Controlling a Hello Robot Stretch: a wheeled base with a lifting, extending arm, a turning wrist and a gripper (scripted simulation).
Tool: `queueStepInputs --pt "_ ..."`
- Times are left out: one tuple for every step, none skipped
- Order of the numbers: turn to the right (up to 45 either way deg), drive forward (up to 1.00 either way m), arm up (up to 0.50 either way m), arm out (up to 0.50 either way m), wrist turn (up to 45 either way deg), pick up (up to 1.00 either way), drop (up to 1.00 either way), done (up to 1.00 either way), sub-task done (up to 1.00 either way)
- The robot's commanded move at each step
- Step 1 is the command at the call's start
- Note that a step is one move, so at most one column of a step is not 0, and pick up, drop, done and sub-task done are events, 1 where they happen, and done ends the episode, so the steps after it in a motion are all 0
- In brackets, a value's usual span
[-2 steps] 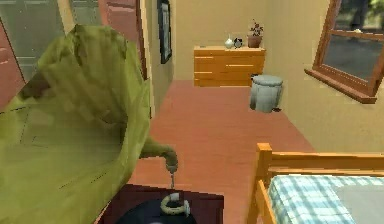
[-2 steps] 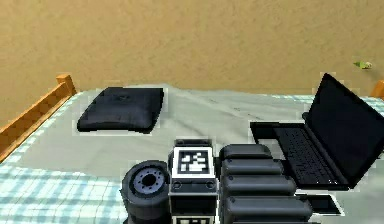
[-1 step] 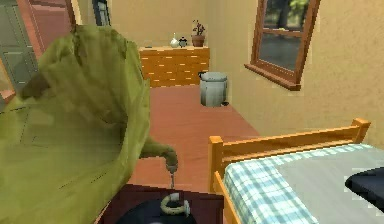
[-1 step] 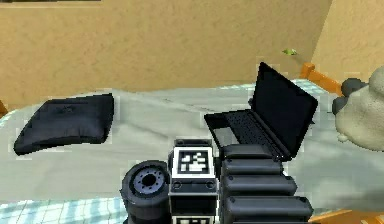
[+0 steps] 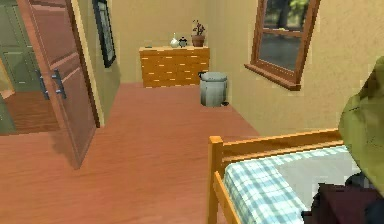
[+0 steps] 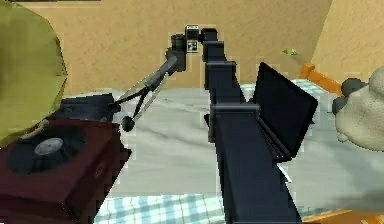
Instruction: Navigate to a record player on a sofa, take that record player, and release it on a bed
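The record player (image 6: 60, 165) is a dark red box with a black disc on top and a big olive horn (image 6: 25, 70). It lies on the bed (image 6: 170, 150), on a grey sheet at the arm side view's left. My arm reaches out over the bed, and the gripper (image 6: 130, 118) points down-left, with its fingers close to the box's far corner. I cannot tell whether it holds anything. In the forward view the olive horn (image 5: 365, 120) and the dark box (image 5: 345, 205) show at the right edge, above the bed's wooden frame (image 5: 270, 145) and plaid blanket.
A black laptop (image 6: 285, 110) stands on the bed right of the arm, with a plush toy (image 6: 360, 110) beyond it. Ahead are a wooden door (image 5: 60, 70), a yellow dresser (image 5: 175, 65), a grey bin (image 5: 214, 89) and a window (image 5: 285, 40). Bare wooden floor lies between them.
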Motion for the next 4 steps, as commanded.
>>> queueStepInputs --pt "0.0 0.0 0.0 0.0 45.0 0.0 0.0 0.0 0.0" --pt "0.0 0.0 0.0 0.0 45.0 0.0 0.0 0.0 0.0" --pt "0.0 0.0 0.0 0.0 39.0 0.0 0.0 0.0 0.0" --pt "0.0 0.0 -0.02 0.0 0.0 0.0 0.0 0.0 0.0"
